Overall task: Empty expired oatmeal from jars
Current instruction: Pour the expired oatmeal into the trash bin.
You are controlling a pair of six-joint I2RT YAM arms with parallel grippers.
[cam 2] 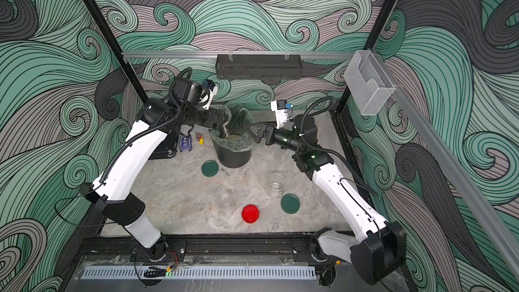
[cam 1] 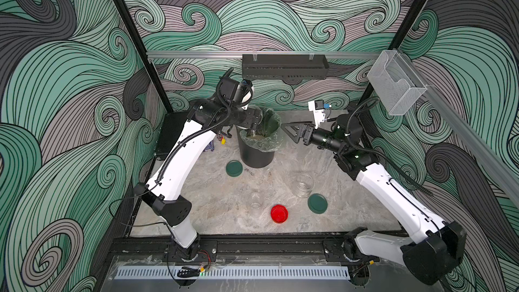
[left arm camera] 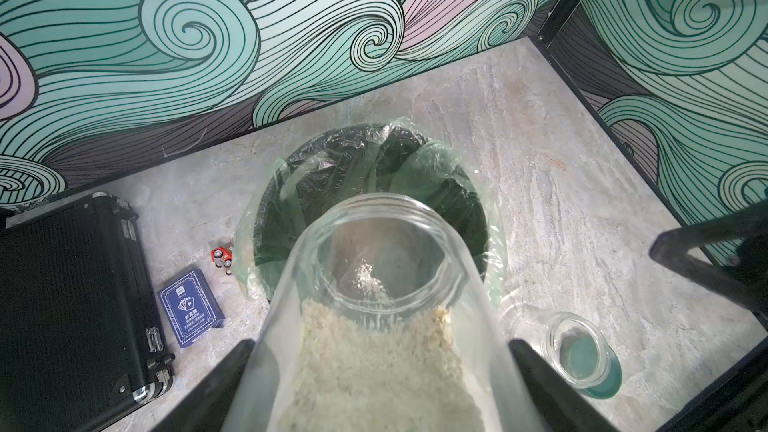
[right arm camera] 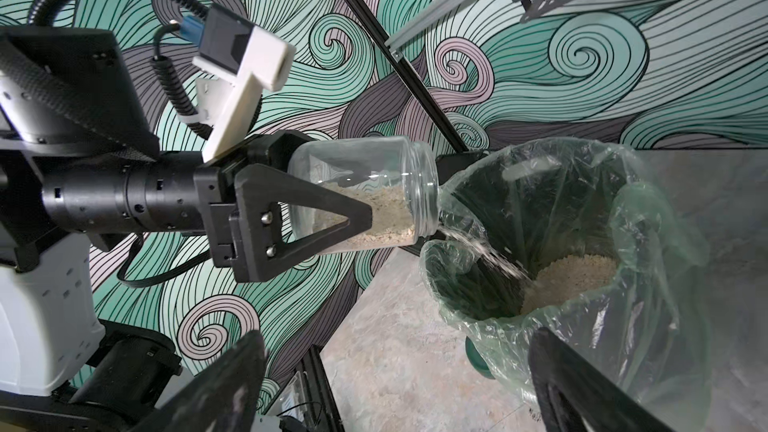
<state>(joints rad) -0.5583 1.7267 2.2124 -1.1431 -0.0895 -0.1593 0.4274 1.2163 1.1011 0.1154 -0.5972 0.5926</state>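
Left jaws grip a clear glass jar (right arm camera: 374, 168) lying sideways, mouth over the black plastic-lined bin (cam 1: 257, 158), pale flaky oatmeal (left arm camera: 374, 367) pouring; right jaws wide apart, empty.

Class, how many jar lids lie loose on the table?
3: one dark green lid beside the black bin, a second green lid by the wide empty jar, the red lid near the front edge.

Bin (cam 1: 257, 158) and tilted jar (right arm camera: 361, 164), rear-centre obstacles

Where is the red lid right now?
In a top view the red lid lies on the table near the front middle. It sits between a small empty jar and a green lid.
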